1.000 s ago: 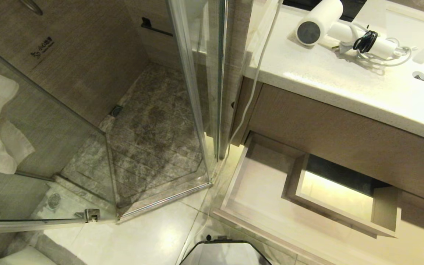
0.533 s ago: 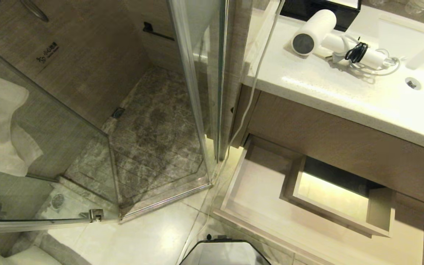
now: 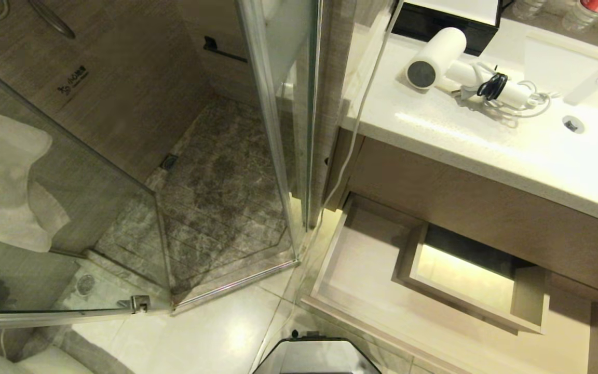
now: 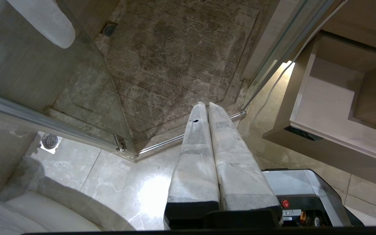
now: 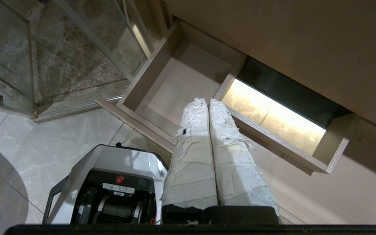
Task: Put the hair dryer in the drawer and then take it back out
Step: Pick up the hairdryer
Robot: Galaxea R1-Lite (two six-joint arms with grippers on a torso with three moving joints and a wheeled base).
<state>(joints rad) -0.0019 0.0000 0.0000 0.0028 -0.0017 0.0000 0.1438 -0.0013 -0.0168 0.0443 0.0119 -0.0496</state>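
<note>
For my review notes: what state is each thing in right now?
hair dryer: lying on the countertop, cord strapped
drawer: pulled open, nothing in the visible part
left gripper: shut, holding nothing
right gripper: shut, holding nothing, above the drawer

Whole head view shifts: camera tilts up. More of white stone countertop (image 3: 486,140) visible; black box (image 3: 444,23) and red-labelled bottles (image 3: 584,13) enter at top edge.
</note>
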